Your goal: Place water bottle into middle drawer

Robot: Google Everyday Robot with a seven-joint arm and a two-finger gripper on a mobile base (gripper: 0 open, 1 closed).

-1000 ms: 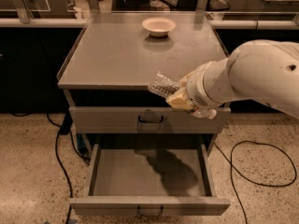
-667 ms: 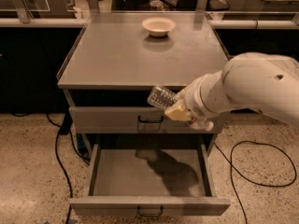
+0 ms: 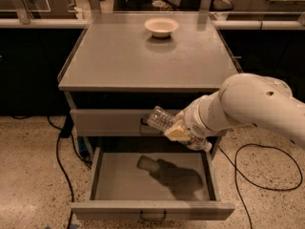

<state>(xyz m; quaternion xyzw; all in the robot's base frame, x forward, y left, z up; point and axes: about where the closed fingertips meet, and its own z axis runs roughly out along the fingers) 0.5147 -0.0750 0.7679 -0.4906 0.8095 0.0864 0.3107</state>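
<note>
The water bottle [image 3: 160, 119], clear crinkled plastic, is held tilted with its end pointing up and left, in front of the upper grey drawer front [image 3: 105, 122]. My gripper [image 3: 180, 130] is shut on the bottle, at the end of my white arm coming in from the right. The middle drawer [image 3: 109, 175] is pulled open below; the bottle hangs above its inside, and its shadow lies on the drawer floor. The drawer's front [image 3: 190, 211] has a small dark loop handle.
A shallow cream bowl [image 3: 161, 26] stands at the back of the grey cabinet top [image 3: 119, 61]. Black cables [image 3: 62, 151] lie on the speckled floor left and right of the cabinet. Dark counters stand behind.
My gripper and the bottle have moved down and left, from beside the cabinet top's front edge to in front of the upper drawer, above the open drawer.
</note>
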